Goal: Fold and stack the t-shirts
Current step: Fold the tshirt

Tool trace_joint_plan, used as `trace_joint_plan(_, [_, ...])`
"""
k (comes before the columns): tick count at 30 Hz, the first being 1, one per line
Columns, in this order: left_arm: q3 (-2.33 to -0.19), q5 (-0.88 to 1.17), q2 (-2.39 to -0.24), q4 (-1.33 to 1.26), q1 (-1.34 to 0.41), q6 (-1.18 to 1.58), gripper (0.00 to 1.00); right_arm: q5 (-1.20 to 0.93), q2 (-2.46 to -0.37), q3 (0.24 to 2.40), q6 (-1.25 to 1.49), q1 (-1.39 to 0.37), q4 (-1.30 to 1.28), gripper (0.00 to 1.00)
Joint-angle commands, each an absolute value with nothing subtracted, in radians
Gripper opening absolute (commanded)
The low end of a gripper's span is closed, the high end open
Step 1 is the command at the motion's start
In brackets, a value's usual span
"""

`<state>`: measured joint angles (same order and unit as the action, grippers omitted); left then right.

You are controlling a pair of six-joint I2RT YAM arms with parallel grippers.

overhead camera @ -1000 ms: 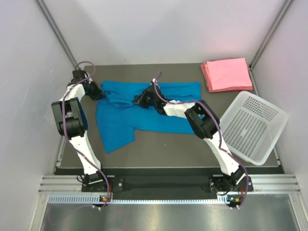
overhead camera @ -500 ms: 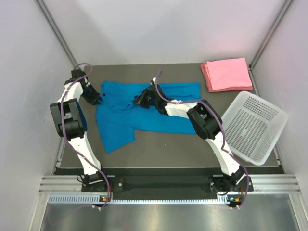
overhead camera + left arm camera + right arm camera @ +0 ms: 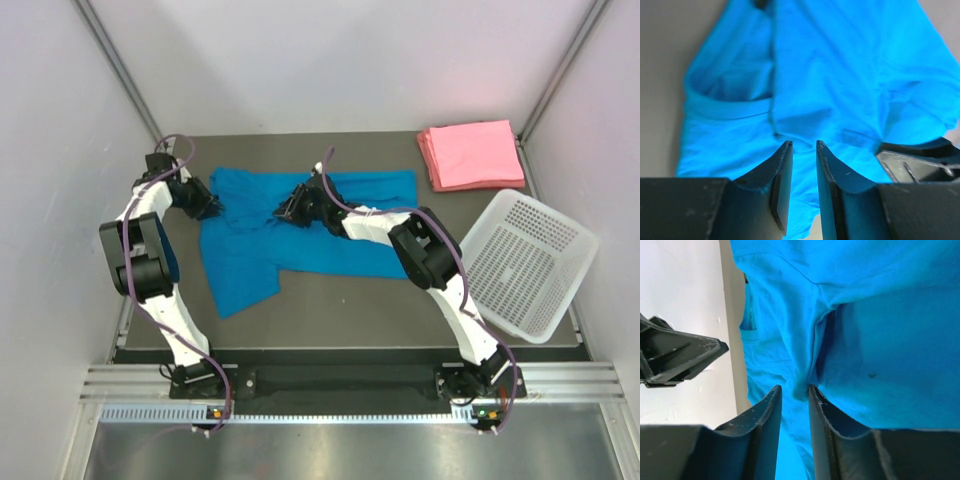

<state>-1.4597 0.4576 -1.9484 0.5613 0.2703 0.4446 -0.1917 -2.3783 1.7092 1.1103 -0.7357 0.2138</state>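
The bright blue t-shirt lies crumpled and partly spread on the left half of the table. My left gripper is at the shirt's left edge near the collar. In the left wrist view its jaws stand a narrow gap apart, with nothing between them and the blue cloth below. My right gripper is over the shirt's middle. In the right wrist view its jaws are opening, with a raised fold of the blue cloth loose at its tips. Folded pink t-shirts are stacked at the back right.
A white perforated basket sits tilted at the right edge of the table. White walls close in the table on the left, back and right. The right arm lies across the shirt's right half.
My left gripper has shifted a little along the shirt's left edge, out and then back toward the cloth. The right gripper and the shirt have hardly moved.
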Motion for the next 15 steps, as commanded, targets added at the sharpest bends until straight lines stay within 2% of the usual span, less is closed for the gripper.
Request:
trace_joint_plan(1, [-1.442,0.557,-1.953,0.480,0.253,0.433,0.31,-0.199,-2.384,1.741,1.086,-0.733,0.206,0.29])
trace_joint_plan(15, [-1.485,0.446,-2.045,0.548,0.232,0.456,0.32,-0.164,-2.358,1.772,0.993,-0.736,0.078,0.33])
